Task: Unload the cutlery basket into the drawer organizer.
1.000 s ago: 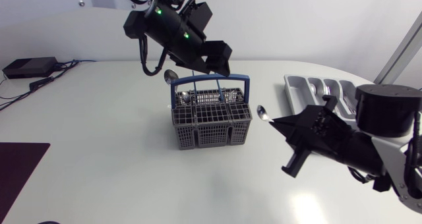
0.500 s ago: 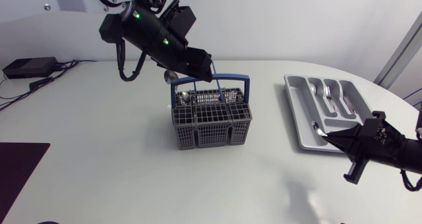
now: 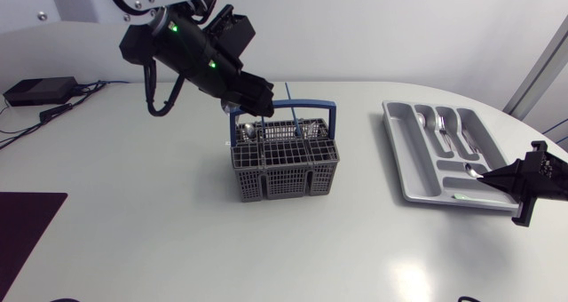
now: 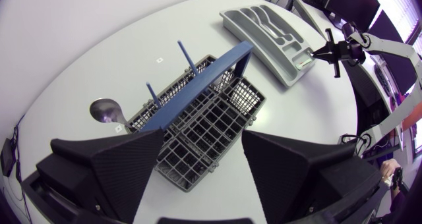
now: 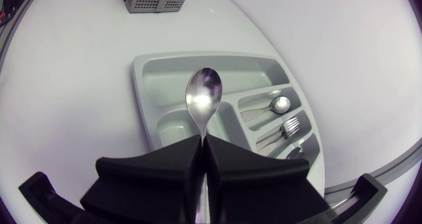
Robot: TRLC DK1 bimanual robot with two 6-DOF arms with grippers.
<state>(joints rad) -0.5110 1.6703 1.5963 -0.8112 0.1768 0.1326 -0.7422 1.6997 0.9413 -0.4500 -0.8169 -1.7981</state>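
Swinging away from the basket [image 3: 284, 164], the right arm is now hanging over the organizer [image 3: 404, 164] at the worktop's [image 3: 133, 204] right side, the right fingers [image 5: 158, 165] clamped together on the handle of a spoon [image 5: 203, 95] whose bowl is pointing out above the compartments. Meanwhile the left arm is drawing back leftward, and the left fingers [image 4: 112, 168] are hovering over the basket's blue handle [image 4: 198, 85], spread wide apart and holding nothing.

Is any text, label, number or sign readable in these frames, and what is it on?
None can be read.
The cutlery basket, drawer organizer and spoon show no print.
A tiny mark on the table beside the basket is too small to read.
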